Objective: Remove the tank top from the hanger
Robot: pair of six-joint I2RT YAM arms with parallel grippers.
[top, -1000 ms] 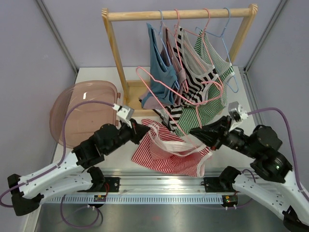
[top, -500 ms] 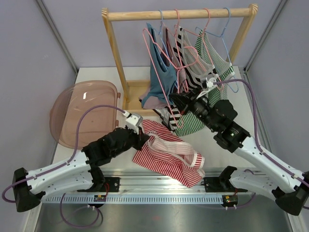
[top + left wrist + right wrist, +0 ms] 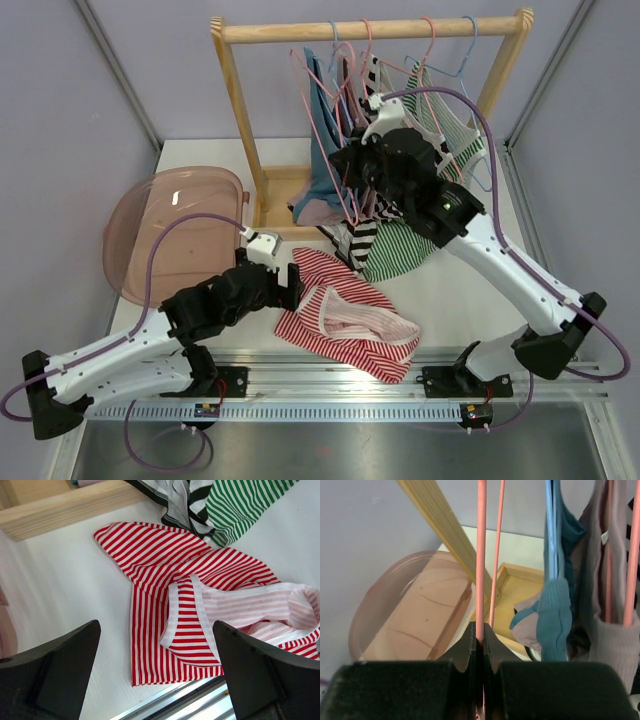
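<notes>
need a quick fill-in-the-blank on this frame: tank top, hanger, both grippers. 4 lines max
1. The tank top lying flat on the table has white and ____ stripes.
2. The right gripper is ____ on the pink hanger.
3. The left gripper hangs over the tank top with its jaws ____.
4. The other tops hang from the ____ rack.

Missing words: red; shut; open; wooden
</notes>
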